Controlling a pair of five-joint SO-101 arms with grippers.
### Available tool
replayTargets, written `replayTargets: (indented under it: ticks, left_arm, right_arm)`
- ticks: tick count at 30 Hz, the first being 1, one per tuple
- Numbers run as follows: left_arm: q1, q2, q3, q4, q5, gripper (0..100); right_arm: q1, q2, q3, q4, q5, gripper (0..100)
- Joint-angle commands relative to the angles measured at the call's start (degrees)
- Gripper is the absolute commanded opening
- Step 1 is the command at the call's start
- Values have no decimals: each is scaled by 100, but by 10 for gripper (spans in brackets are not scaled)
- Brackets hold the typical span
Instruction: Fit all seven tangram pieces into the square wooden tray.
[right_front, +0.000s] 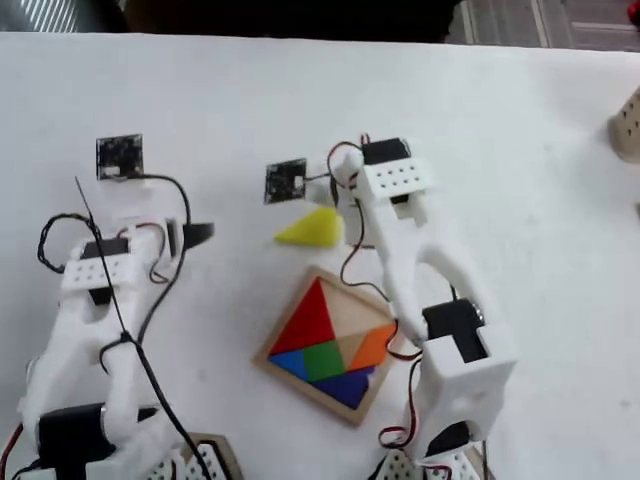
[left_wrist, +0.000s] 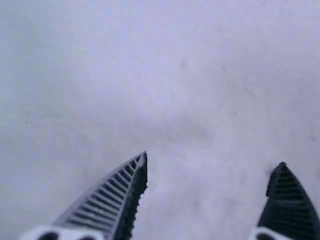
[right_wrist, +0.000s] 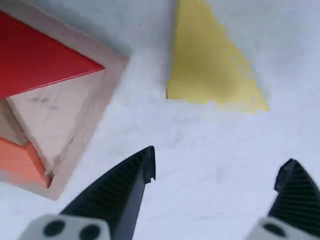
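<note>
High view, tray: the square wooden tray (right_front: 358, 312) is seen between the two arms, with one triangular space left bare.
High view, yellow triangle (right_front: 312, 228): laid on the table (right_front: 500, 120) near the tray's far corner, outside it.
Left wrist view, left gripper (left_wrist: 214, 160): fingers held apart over the table.
Right wrist view, right gripper (right_wrist: 220, 156): fingers held apart, with the yellow triangle and the tray corner seen beyond them.

On the table (right_front: 500, 150), toward its 6 o'clock edge: wooden tray (right_front: 352, 318), with fitted pieces (right_front: 310, 320) inside, packed toward 7 o'clock. Just off the tray at 11 o'clock, flat on the table: loose triangle (right_front: 312, 228). Near that triangle, at its 3 o'clock: right gripper (right_wrist: 220, 167). Well apart at 9 o'clock: left gripper (left_wrist: 215, 160).
</note>
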Motion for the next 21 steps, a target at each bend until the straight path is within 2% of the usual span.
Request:
replayTargets:
  ticks: [1,4,5,8,10,15,21]
  left_arm:
    - [-75,-268,-62,-141,-70,373]
    - [-75,-259,-35,-308,-70,373]
    - [-75,-259,-26,-369,-70,373]
    - [-66,-251,-26,-387,-70,373]
    - [-66,-251,-26,-387,-70,373]
    - [-66,-251,-26,-387,-70,373]
    - [-75,-251,-26,-387,-70,373]
  right_arm:
    - [-180,4,-264,-1305,-607,366]
    - [-251,338,-264,-2158,-1960,286]
    - [-295,444,-264,-2202,-2145,251]
    - [-453,752,-264,-2220,-2004,162]
    - [-532,954,-369,-2387,-2277,126]
    - [-541,1666,-1037,-2730,-3701,116]
    - [-593,2193,-1846,-2176,-3903,113]
